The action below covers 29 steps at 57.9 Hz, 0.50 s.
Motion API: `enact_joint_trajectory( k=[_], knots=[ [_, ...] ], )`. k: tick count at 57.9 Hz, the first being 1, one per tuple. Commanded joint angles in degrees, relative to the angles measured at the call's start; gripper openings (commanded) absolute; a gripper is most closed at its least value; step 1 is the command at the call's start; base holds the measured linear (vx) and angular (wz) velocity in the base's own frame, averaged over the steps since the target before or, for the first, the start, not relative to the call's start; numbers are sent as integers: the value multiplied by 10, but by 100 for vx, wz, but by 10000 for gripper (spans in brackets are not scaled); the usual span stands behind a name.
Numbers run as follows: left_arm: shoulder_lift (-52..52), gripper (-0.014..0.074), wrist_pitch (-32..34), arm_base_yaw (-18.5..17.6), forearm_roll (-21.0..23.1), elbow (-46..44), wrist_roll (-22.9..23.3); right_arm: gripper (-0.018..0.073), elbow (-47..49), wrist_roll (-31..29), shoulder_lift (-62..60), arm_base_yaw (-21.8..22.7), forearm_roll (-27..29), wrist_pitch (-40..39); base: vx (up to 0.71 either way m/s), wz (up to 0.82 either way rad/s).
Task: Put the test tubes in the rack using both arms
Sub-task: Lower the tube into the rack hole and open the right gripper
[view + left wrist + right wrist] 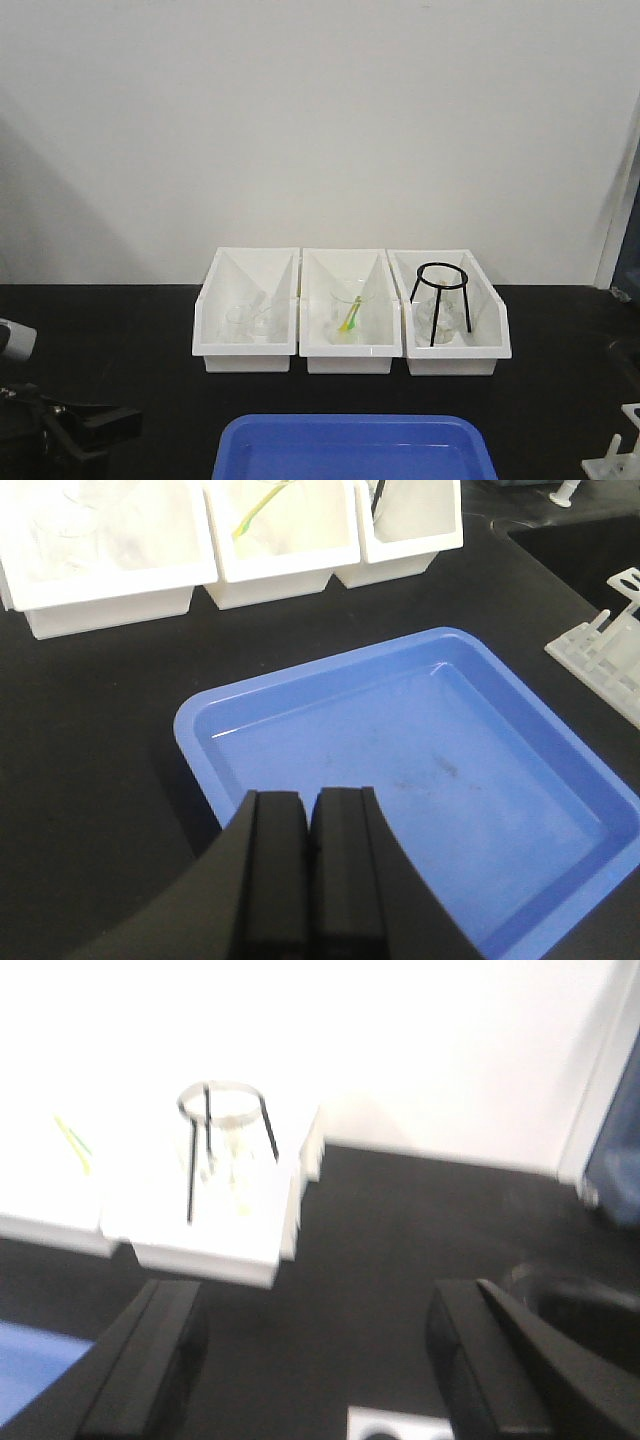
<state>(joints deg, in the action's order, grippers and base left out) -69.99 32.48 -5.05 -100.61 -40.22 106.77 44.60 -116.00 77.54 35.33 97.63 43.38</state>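
The white rack (598, 648) stands on the black table to the right of the blue tray (400, 780); its edge shows at the lower right (615, 462), and one corner with round holes lies just below my right gripper (400, 1426). My left gripper (310, 815) is shut with nothing between its fingers. It hovers over the table to the left of the tray and shows at the lower left (125, 425) in the front view. My right gripper (315, 1360) is wide open over the table and holds nothing. The test tubes are out of view; I make out only blurred clear glassware (248, 320).
Three white open-fronted bins (350, 355) line the back of the table. The right bin holds a black wire tripod ring (441, 300), the middle one a yellow-green item (349, 320). A white wall rises behind. A dark round object (585, 1305) lies at the right.
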Motion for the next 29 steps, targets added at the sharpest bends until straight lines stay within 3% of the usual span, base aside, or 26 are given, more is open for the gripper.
enact_joint_trajectory(
  k=[1, 6, 10, 19, 29],
  knots=[
    [16, -18, 7, 0, -22, -15, 3, 524, 31, 43, -45, 2, 47, 48, 0, 0],
    [16, -18, 11, 0, -22, -15, 3, 465, 45, 101, -76, 2, 47, 68, 0, 0],
    [16, -18, 14, 0, -23, -15, 3, 364, 52, 152, -111, 2, 46, 76, 0, 0],
    [16, -18, 31, 0, -24, -15, 3, -4, 56, 267, -185, 2, 42, 87, 0, 0],
    [16, -18, 64, 0, -24, -15, 4, -9, 56, 376, -257, -20, -35, 117, 0, 0]
  ],
)
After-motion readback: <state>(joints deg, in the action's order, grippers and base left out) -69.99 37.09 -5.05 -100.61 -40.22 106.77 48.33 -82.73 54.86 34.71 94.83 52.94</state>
